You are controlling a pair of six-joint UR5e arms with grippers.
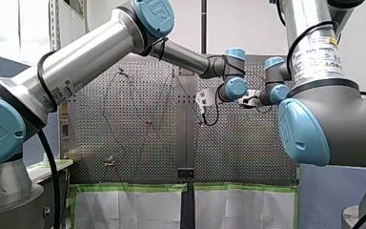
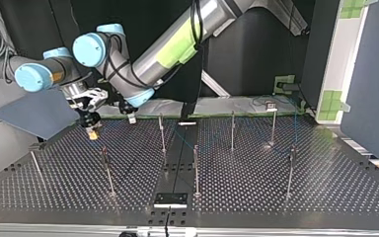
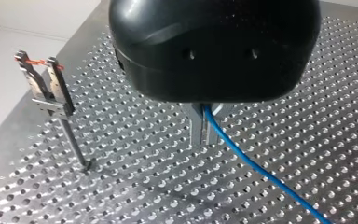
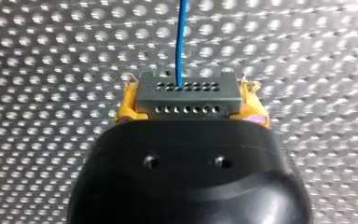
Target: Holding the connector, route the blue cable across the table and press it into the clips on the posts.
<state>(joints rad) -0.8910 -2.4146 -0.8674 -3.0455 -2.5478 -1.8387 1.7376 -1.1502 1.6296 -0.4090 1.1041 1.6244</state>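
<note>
The perforated table (image 2: 325, 187) fills the scene, and in the top view thin upright posts (image 2: 196, 170) stand scattered across it. My left arm (image 2: 177, 44) enters that view at the upper right and reaches over to the far left part of the table. My right arm (image 2: 34, 76) comes in at the upper left, so both wrists hang close together above the far left corner. In the front view the two arms meet just right of the table's middle.

My right gripper (image 4: 189, 105) is clamped on the connector (image 4: 189, 91), a small grey block with rows of holes. It is squeezed between the yellow pads (image 4: 127, 105), one on each side. In the top view this gripper (image 2: 93, 131) points down, well above the table.

My left gripper (image 3: 205, 133) is just beside it, also over the table. Its metal fingers (image 3: 196, 128) are closed together on the blue cable (image 3: 256, 168), which comes out between them. From there the cable runs slanting away above the holes.

In the right wrist view the blue cable (image 4: 182, 37) leaves the top of the connector and runs straight ahead over the table. One post (image 3: 72, 140) stands to the side of my left gripper, well apart from the cable. Its forked clip (image 3: 44, 84) carries a thin orange band across the top.
</note>
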